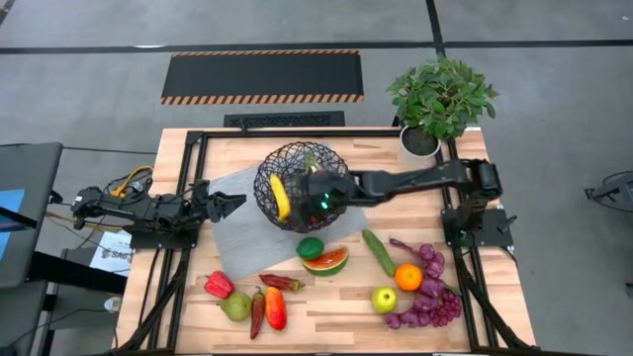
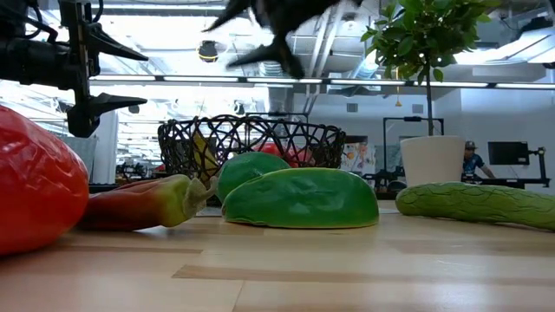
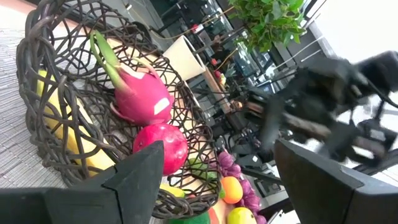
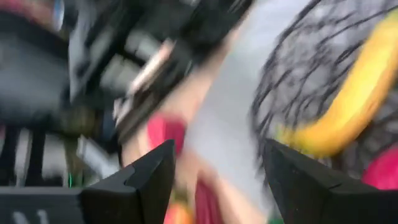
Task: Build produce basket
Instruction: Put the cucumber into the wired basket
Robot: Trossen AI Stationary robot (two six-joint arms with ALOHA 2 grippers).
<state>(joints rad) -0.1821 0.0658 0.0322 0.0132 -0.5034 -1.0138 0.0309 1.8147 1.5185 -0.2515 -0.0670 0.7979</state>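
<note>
Along the lower edge of the high view, nearest the front of the table (image 1: 326,316), most of the produce waits outside the basket: a red pepper (image 1: 219,285), a pear (image 1: 235,307), a dark red chilli (image 1: 257,314) and an orange-red pepper (image 1: 275,308) at lower left, another chilli (image 1: 281,282) just above them, and at lower right a green apple (image 1: 384,299), an orange (image 1: 408,277), purple grapes (image 1: 431,295) and a cucumber (image 1: 378,252). Closer to the middle lie a lime (image 1: 311,248) and a watermelon slice (image 1: 326,261), just below the basket (image 1: 301,187). The basket stands at the centre of the frame on a grey mat (image 1: 234,222); it holds a banana (image 1: 281,197), and the left wrist view shows a dragon fruit (image 3: 140,99) and a red apple (image 3: 163,147) inside as well. The right tool (image 1: 318,201) hovers over the basket's lower right rim; its fingers stand wide apart in its wrist view with nothing between them. The left tool (image 1: 226,205) sits at the left of the frame beside the mat, also spread wide and empty. At upper right, farthest back, is a potted plant (image 1: 441,101). By my reading the job is about a quarter done: three pieces are in, roughly eleven remain on the table.
</note>
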